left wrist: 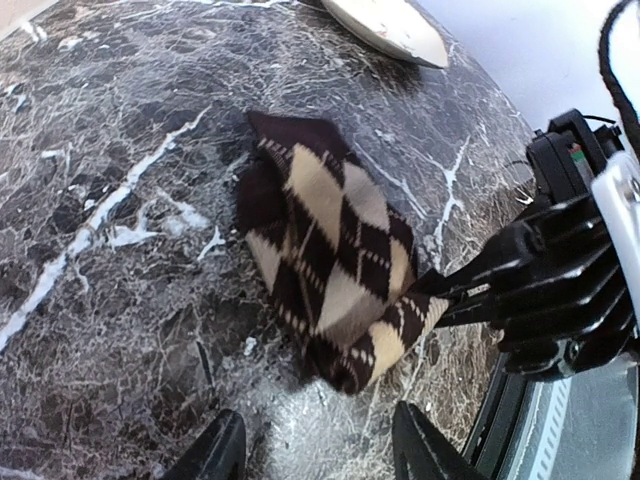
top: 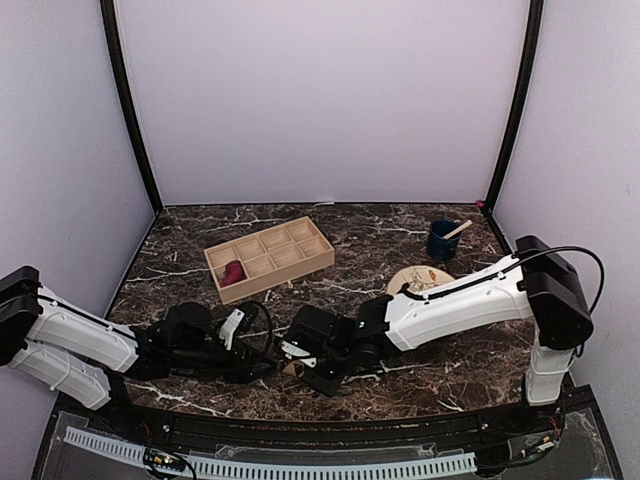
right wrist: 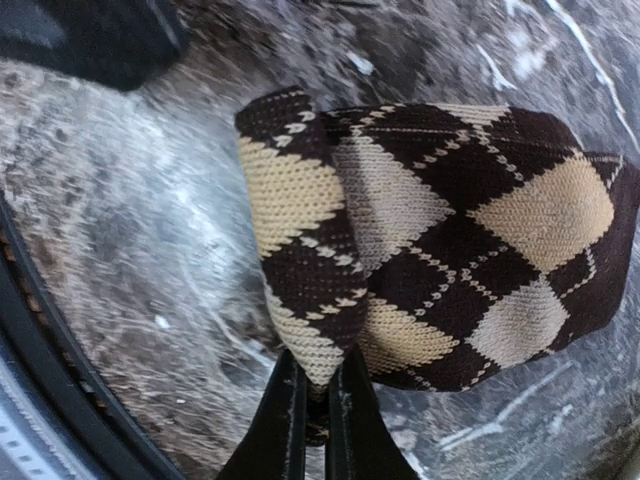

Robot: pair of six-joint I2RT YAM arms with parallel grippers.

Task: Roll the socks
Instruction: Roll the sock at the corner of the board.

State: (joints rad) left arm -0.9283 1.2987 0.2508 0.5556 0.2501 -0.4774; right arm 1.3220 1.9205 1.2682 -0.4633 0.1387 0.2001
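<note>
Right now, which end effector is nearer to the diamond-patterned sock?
Right. The right end effector is shut on the edge of the sock; the left end effector hangs open just short of it, not touching.

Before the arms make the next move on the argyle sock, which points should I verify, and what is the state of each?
1. The right gripper is shut on the edge of the argyle sock: ok.
2. The left gripper is open, short of the sock: ok.
3. The argyle sock is rolled: not ok; it lies loosely folded on the marble table.
4. Both fabric layers are caught in the right grip: cannot tell.
5. The maroon sock is rolled: cannot tell; it sits in a compartment of the wooden tray.
</note>
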